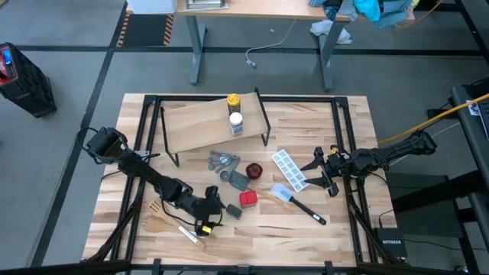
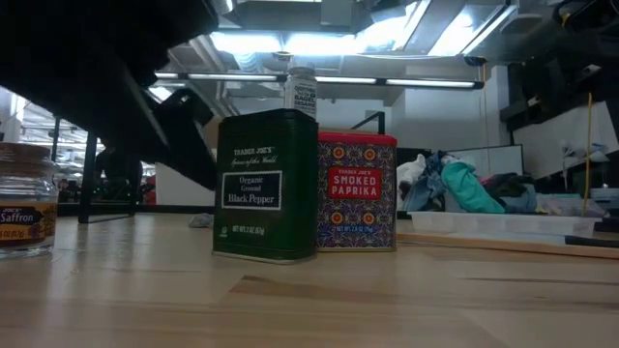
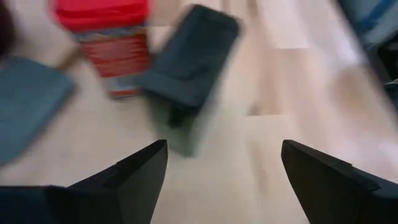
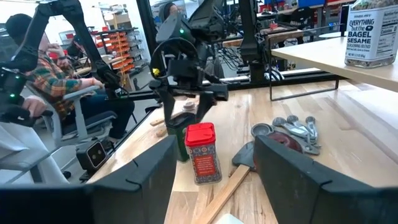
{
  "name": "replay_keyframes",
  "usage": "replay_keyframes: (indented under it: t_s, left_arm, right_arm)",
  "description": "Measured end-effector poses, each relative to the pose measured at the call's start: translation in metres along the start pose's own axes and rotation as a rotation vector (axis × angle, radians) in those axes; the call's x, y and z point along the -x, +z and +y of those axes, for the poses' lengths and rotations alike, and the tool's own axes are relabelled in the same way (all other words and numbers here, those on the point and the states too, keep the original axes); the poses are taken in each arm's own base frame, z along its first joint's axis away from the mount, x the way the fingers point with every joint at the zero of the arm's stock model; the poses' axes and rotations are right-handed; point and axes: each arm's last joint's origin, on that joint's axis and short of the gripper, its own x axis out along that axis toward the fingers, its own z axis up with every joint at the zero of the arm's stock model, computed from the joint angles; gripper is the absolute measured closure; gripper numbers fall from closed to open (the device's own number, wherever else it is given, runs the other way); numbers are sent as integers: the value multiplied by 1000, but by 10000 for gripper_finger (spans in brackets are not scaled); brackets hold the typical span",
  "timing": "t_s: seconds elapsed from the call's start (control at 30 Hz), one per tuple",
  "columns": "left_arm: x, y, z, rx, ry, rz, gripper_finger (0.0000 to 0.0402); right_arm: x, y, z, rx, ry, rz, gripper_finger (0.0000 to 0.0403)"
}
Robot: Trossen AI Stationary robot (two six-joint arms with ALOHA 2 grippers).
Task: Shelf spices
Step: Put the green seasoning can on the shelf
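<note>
Spices: five containers in all; two stand on the shelf [image 1: 206,122], three are on the desk.
Done: the yellow-capped jar [image 1: 233,101] and the white-capped bagel sesame jar [image 1: 236,122] stand touching or nearly touching at the right part of the plank, toward the far edge of the desk.
Left: the black pepper tin [image 1: 233,211], the smoked paprika tin [image 1: 248,199] and the saffron jar [image 2: 24,211]; the two tins stand just beside each other near the middle of the desk's near half; the saffron jar shows only in the low view, near that picture's left edge, and I cannot place it on the desk from above.
Progress: my judgement is two of five shelved, so less than half.
Left gripper [image 1: 215,206]: low over the desk's near half, just beside the black pepper tin; fingers spread wide and holding nothing, the tin lying ahead of the gap in the left wrist view; it seems to line up for a grasp on this tin.
Left arm pose: stretched from the left edge diagonally toward the near middle, wrist bent down.
Right gripper [image 1: 324,173]: waits near the right edge, beside the white tray [image 1: 290,169]; fingers apart, empty.
Not task things: measuring spoons [image 1: 221,160], dark-red dish [image 1: 254,170].
</note>
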Motion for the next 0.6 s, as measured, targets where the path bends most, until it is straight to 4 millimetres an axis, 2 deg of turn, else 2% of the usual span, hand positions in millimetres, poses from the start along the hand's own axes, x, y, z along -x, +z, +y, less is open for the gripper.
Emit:
replay_keyframes:
  t_s: [0.13,0.23,0.6]
  left_arm:
    - [0,-2,7,-24,135,-2,94]
    - [-1,-2,13,-18,173,5,94]
    - [-2,11,8,-74,33,-83,94]
  right_arm:
    - [0,0,0,0,0,1,182]
    - [0,0,0,0,0,0,182]
    - [0,0,0,0,0,-1,182]
